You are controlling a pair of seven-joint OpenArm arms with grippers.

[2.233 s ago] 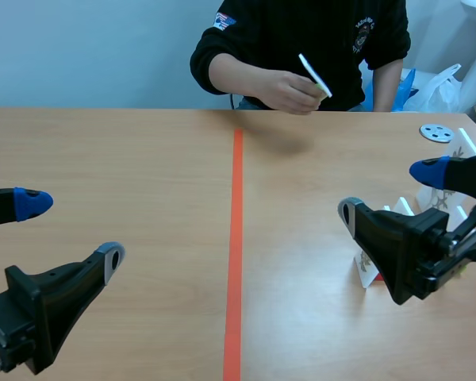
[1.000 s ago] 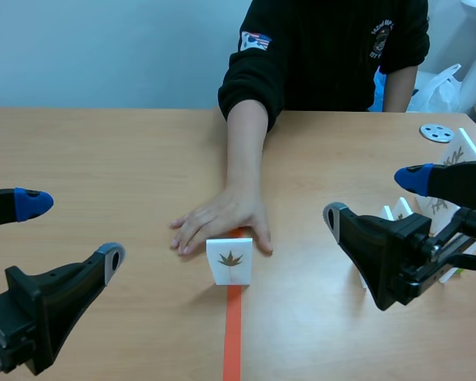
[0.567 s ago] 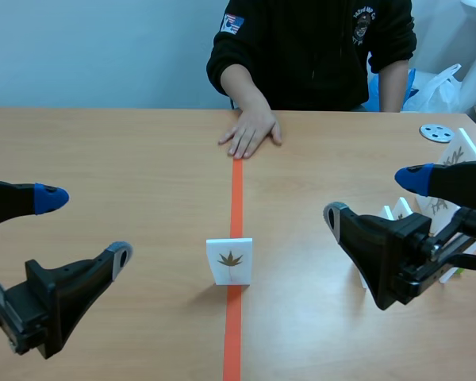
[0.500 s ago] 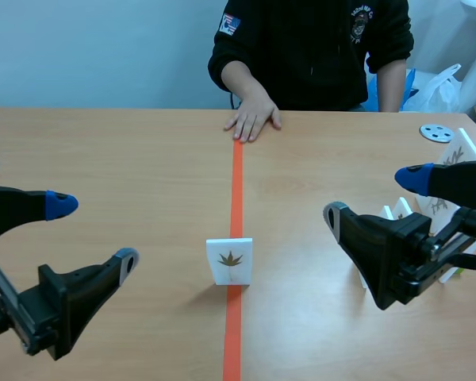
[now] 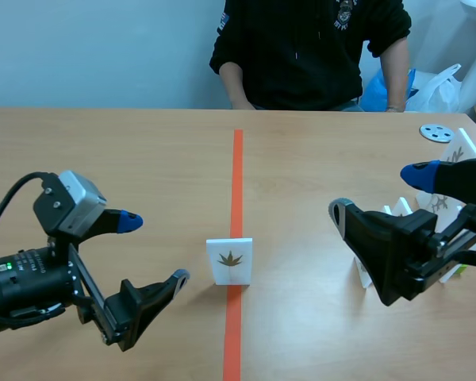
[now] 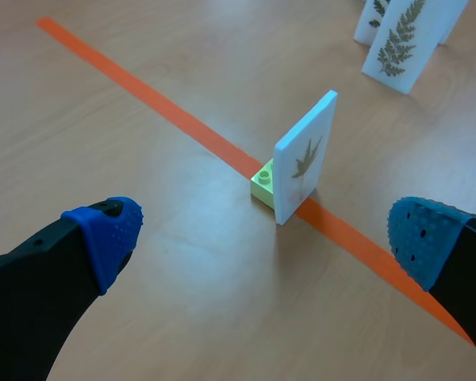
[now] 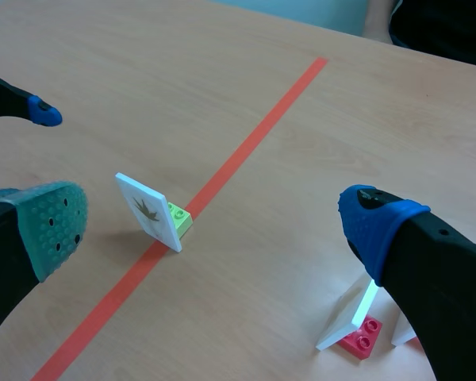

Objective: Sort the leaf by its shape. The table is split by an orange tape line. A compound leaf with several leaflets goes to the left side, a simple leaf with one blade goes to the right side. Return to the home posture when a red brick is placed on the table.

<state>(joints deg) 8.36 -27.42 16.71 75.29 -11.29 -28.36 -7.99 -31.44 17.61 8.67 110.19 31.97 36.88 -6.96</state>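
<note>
Cards [image 6: 403, 48] stand just beside the empty, wide-open right hand [image 5: 381, 193]; left hand [image 5: 155, 248] gapes empty facing leaf card [image 5: 229, 260]

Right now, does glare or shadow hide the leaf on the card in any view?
No. Scene view: the leaf card is evenly lit, faint shadow at its base. Left wrist view: pale sheen on the table short of the card, none on its face. Right wrist view: leaf plain, soft shadow beside the card.
</note>
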